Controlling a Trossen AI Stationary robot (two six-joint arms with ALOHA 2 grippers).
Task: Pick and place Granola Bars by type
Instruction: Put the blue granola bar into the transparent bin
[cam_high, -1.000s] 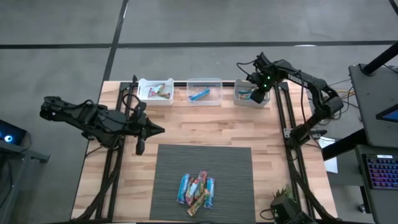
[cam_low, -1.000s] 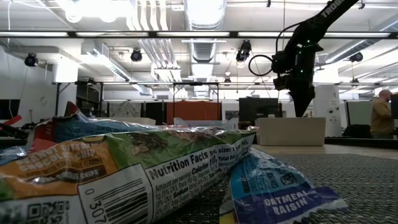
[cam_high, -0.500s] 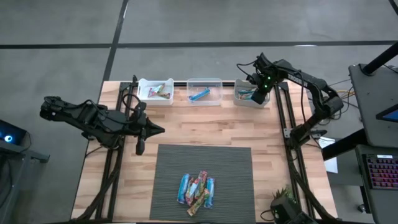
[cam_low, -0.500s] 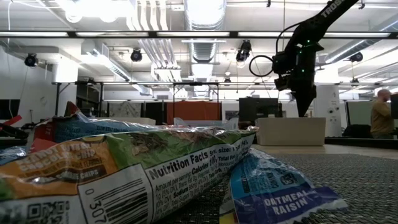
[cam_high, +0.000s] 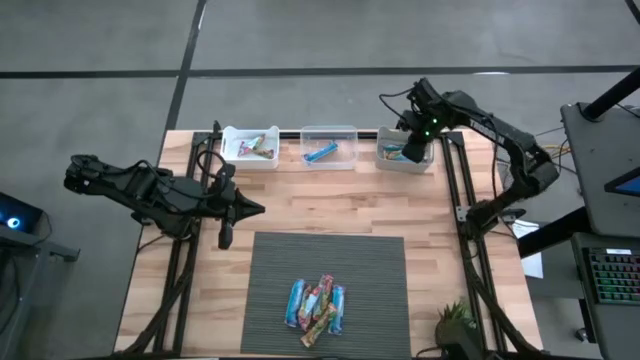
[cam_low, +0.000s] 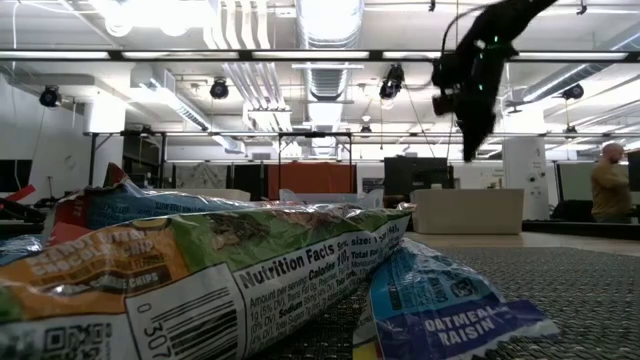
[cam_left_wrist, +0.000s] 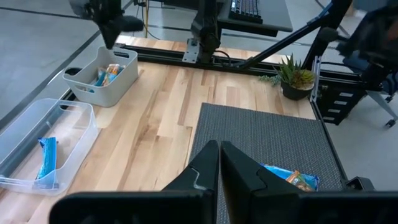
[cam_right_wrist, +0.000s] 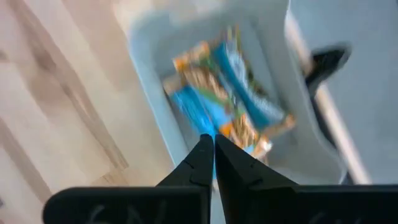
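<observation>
Several granola bars, blue and multicoloured, lie in a pile (cam_high: 316, 303) on the dark mat (cam_high: 330, 255); in the low view they fill the foreground (cam_low: 200, 270). More bars lie in three bins at the far edge: a white one (cam_high: 250, 147), a clear one (cam_high: 328, 147) with a blue bar (cam_left_wrist: 48, 158), and a right one (cam_high: 404, 150) with blue and orange bars (cam_right_wrist: 230, 81). My right gripper (cam_high: 412, 152) hangs shut above the right bin, pointing down, with nothing between its fingers (cam_right_wrist: 213, 146). My left gripper (cam_left_wrist: 219, 149) waits shut at the mat's far left corner.
Black frame rails (cam_high: 455, 190) run along the table's left and right sides. A small potted plant (cam_left_wrist: 292, 74) stands at the near right corner. Bare wood lies between the bins and the mat. A person (cam_low: 610, 190) stands in the room beyond the table.
My right gripper has risen from the right bin's rim to well above it, still pointing down. The bars in the bins and on the mat have stayed where they were.
</observation>
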